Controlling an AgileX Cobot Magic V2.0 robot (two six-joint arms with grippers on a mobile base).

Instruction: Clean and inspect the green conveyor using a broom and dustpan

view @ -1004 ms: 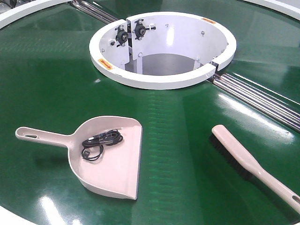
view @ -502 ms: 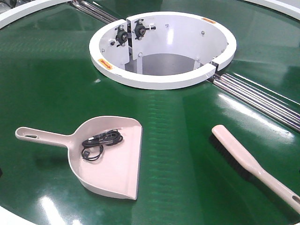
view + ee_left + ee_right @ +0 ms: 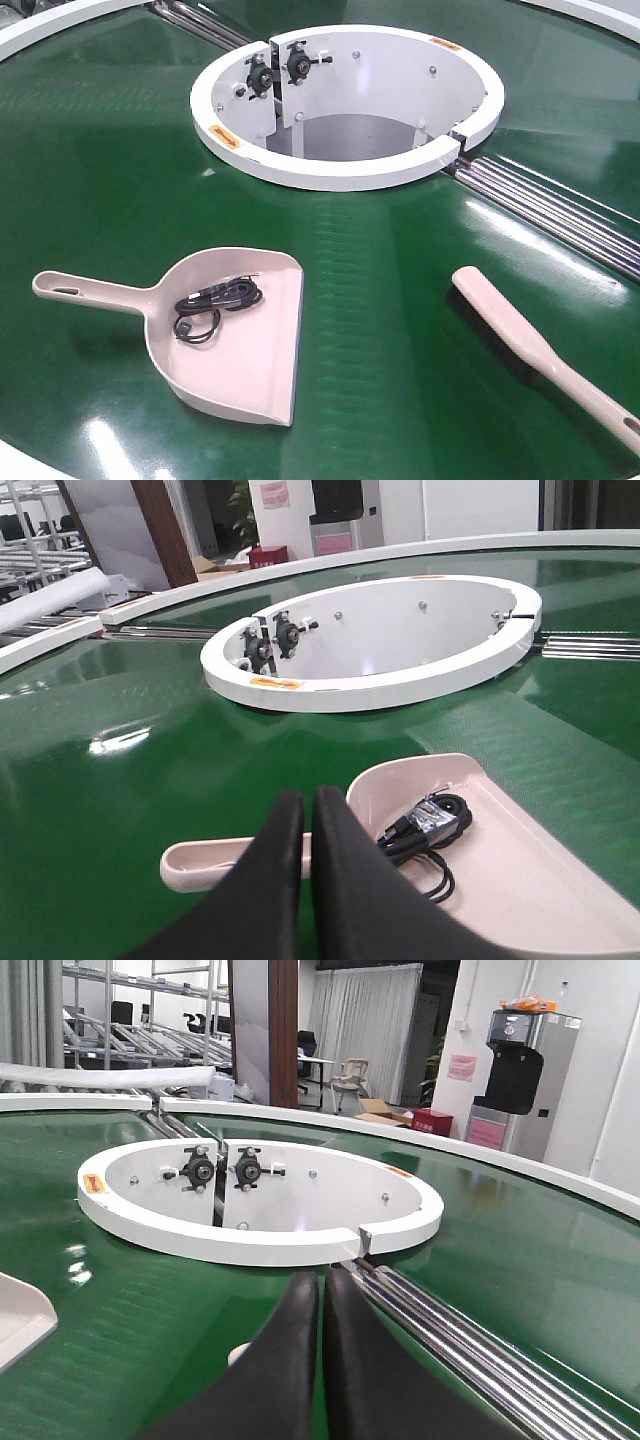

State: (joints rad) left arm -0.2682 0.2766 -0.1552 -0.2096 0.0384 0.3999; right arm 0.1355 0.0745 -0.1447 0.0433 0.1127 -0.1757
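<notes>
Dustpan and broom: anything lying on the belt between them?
Nothing. In the front view the stretch between the dustpan and the broom is bare green belt; the black cable sits inside the dustpan.

An industrial test hall or lab: a broad green conveyor [image 3: 120, 180] with steel roller rods [image 3: 470, 1350] fills the foreground, with metal shelving racks [image 3: 130, 1010], cardboard boxes [image 3: 385, 1112], office chairs [image 3: 350, 1075] and a water dispenser [image 3: 520, 1070] behind.

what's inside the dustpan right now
A coiled black cable with a small connector lies in the dustpan, toward its back wall. The rest of the pan floor looks bare; anything under the coil is hidden.
</notes>
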